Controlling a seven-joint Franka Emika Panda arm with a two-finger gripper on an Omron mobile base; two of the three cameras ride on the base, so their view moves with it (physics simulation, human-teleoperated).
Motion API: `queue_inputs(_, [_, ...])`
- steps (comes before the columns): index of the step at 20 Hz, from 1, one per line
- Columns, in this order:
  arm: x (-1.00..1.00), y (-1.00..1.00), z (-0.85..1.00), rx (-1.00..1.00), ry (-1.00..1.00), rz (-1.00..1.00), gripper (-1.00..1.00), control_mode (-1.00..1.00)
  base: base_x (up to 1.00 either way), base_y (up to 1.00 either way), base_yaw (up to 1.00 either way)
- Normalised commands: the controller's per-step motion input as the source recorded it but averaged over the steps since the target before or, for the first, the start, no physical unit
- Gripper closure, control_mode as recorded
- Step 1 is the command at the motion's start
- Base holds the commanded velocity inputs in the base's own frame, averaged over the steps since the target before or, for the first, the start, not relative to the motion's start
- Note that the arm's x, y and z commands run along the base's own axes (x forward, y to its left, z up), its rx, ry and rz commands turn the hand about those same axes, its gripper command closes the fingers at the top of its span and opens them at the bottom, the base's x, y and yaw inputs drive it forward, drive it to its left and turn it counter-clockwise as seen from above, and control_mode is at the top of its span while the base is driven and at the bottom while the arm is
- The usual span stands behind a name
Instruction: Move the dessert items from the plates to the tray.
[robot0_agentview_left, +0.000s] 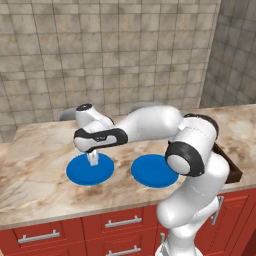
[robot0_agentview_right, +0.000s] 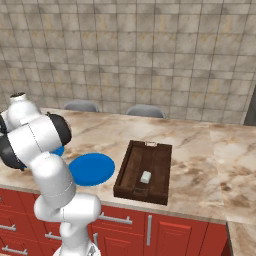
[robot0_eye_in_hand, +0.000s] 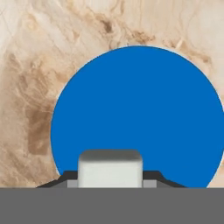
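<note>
Closed on a small cream cube (robot0_eye_in_hand: 110, 168), the jaws of the gripper (robot0_eye_in_hand: 110, 183) press its two sides in the hand view, with the dark finger tips just showing at either side of it. Behind the cube lies a blue plate (robot0_eye_in_hand: 140, 113), bare, on the marbled beige counter (robot0_eye_in_hand: 35, 65).

From the left base view, the gripper (robot0_agentview_left: 93, 160) hangs over the left plate (robot0_agentview_left: 90, 170), its tips close above the blue surface; the cube between them can just be made out there. A second blue plate (robot0_agentview_left: 150, 171) lies just beside the first, to the right, partly behind the arm's elbow. A corner of the dark brown tray (robot0_agentview_left: 231, 170) peeks out past the arm at the right.

From the right base view, the tray (robot0_agentview_right: 131, 165) sits on the counter near the front edge, right of the nearer plate (robot0_agentview_right: 92, 169). Another cream cube (robot0_agentview_right: 145, 177) rests on the tray's floor, towards its near end. Red cabinet drawers (robot0_agentview_right: 165, 230) run below the counter.
</note>
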Motion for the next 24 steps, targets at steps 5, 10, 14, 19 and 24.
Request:
queue_inputs(5, [-0.29, -0.54, 0.27, 0.0, 0.0, -0.09, 1.0, -1.0, 0.0, 0.0, 0.0])
queue_inputs(10, [-0.14, -0.64, 0.12, 0.06, 0.0, -0.12, 1.0, -1.0, 0.0, 0.0, 0.0])
queue_inputs(14, [-0.12, -0.77, 0.17, 0.04, 0.0, -0.14, 1.0, -1.0, 0.0, 0.0, 0.0])
queue_inputs(19, [-0.36, -0.83, 0.12, 0.0, -0.05, -0.16, 1.0, -1.0, 0.0, 0.0, 0.0])
queue_inputs(24, [-0.38, -0.67, 0.06, -0.01, -0.07, -0.17, 1.0, -1.0, 0.0, 0.0, 0.0])
